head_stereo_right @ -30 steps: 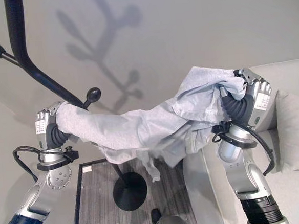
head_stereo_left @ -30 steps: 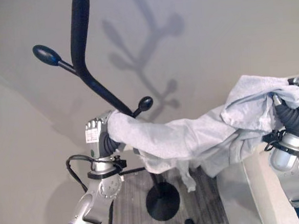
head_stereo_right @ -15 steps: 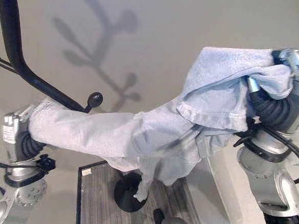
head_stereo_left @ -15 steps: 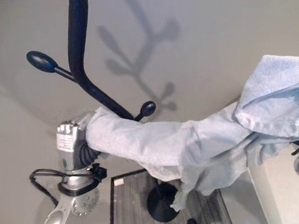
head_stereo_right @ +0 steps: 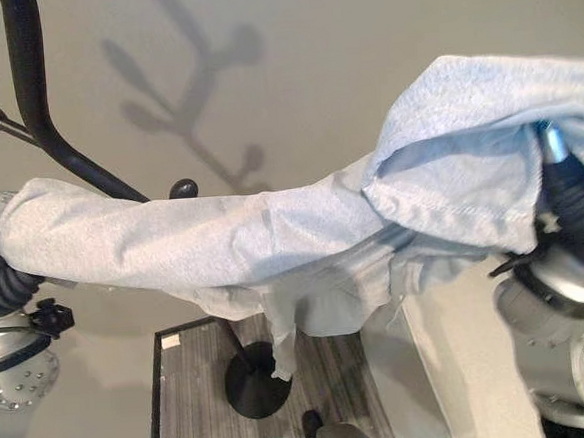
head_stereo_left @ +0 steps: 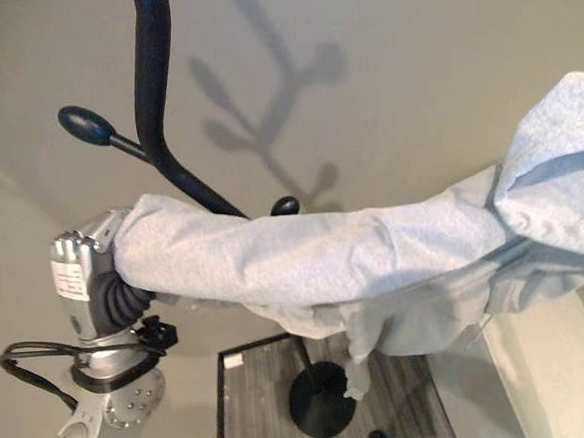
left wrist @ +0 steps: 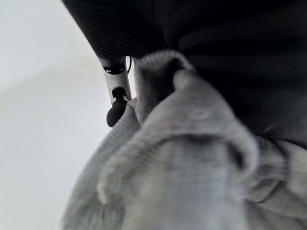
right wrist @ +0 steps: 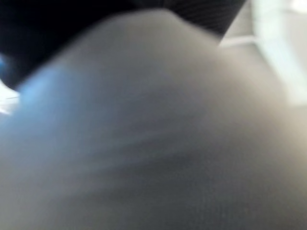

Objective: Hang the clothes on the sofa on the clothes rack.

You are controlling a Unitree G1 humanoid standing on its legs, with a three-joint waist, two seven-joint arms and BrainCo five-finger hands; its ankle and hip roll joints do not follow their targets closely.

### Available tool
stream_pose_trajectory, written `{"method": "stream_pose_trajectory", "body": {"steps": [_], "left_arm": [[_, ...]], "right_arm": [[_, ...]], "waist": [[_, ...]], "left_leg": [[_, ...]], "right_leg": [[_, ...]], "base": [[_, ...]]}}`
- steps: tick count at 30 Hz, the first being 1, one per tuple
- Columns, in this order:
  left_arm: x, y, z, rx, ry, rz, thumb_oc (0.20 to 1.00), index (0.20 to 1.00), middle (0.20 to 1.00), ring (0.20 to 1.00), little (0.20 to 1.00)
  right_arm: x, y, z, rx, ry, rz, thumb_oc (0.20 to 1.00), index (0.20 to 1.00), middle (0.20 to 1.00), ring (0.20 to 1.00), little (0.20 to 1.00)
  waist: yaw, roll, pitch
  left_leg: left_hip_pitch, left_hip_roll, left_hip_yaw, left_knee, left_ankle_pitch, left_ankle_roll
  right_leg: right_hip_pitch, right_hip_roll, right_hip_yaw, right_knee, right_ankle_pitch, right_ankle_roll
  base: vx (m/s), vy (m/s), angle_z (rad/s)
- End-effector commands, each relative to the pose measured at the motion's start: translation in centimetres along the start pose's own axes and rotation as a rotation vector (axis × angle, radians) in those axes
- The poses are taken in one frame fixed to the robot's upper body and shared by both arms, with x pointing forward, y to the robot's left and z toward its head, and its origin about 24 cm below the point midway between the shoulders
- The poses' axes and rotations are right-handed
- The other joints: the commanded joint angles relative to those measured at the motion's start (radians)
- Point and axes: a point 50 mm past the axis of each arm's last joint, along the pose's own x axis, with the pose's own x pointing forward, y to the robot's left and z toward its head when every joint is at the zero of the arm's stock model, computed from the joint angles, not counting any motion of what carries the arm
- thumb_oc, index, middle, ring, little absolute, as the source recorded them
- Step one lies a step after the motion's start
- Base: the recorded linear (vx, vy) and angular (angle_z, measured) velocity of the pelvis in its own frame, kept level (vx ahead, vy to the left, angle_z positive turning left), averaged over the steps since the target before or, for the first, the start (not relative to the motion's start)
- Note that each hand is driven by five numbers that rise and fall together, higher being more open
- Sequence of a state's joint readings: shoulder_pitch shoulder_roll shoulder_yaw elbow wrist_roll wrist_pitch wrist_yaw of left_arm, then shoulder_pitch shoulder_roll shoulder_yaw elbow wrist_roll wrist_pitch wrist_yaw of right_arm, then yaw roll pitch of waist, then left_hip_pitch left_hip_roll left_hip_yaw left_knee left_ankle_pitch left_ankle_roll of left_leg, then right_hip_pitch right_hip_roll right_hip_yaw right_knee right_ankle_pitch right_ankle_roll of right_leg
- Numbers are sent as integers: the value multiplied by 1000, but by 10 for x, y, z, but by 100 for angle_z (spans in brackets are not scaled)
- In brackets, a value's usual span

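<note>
Carrying pale grey garment (head_stereo_left: 305,268) stretched between both arms, level with black clothes rack (head_stereo_left: 155,98) | left robot hand (head_stereo_left: 96,283) clamped on one end, beside knobbed peg (head_stereo_left: 285,205) | right robot hand (head_stereo_right: 572,209): fingers buried in cloth, grip unreadable | step: hanging approach | next: lift fabric over peg, then release.

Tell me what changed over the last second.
Both hands lifted and spread the grey garment until it stretched level in front of the clothes rack, hiding most of its lower peg. Left hand and right hand kept their grip; the garment is not yet hung.
</note>
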State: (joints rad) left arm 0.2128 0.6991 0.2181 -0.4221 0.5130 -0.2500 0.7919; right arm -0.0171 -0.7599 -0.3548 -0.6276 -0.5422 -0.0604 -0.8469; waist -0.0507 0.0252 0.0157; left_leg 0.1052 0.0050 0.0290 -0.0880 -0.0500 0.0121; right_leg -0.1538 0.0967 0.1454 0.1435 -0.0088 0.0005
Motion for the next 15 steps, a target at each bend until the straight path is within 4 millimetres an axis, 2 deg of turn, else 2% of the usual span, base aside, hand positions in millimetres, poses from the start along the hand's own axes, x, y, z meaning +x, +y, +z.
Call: {"method": "stream_pose_trajectory", "body": {"steps": [1,2,5,6,10,15], "left_arm": [[23,11,-11,57,-36,83,200,200,200,200,200],[30,6,-22,70,10,114,200,200,200,200,200],[46,-4,-29,70,27,165,200,200,200,200,200],[48,-5,-30,71,27,171,200,200,200,200,200],[75,-21,-32,72,19,212,200,200,200,200,200],[90,-37,-35,69,35,169,200,200,200,200,200]], "right_arm": [[3,9,-9,-15,37,-11,200,200,200,200,200],[7,22,-16,7,72,21,200,200,200,200,200],[19,47,-26,47,119,29,200,200,200,200,200],[21,49,-26,49,117,25,200,200,200,200,200],[48,78,-28,83,141,-15,200,200,200,200,200],[69,100,-26,113,149,6,200,200,200,200,200]], "waist": [[14,-85,-45],[22,-91,-52],[33,-96,-51],[32,-96,-44],[44,-101,-47],[49,-104,-50]], "left_leg": [[4,-56,-19,1,-55,21],[7,-55,-22,1,-63,21],[5,-55,-24,1,-61,19],[1,-56,-22,1,-52,18],[-2,-57,-28,1,-53,17],[-7,-57,-33,1,-53,17]], "right_leg": [[177,-80,-8,-231,52,109],[180,-80,-9,-231,45,109],[179,-81,-10,-231,45,106],[174,-82,-10,-231,53,105],[171,-81,-7,-231,51,102],[168,-81,-7,-231,51,99]], "base": [[4,12,7],[-26,1,7],[-20,2,5],[-37,-5,2],[10,-6,8],[11,-4,3]]}}
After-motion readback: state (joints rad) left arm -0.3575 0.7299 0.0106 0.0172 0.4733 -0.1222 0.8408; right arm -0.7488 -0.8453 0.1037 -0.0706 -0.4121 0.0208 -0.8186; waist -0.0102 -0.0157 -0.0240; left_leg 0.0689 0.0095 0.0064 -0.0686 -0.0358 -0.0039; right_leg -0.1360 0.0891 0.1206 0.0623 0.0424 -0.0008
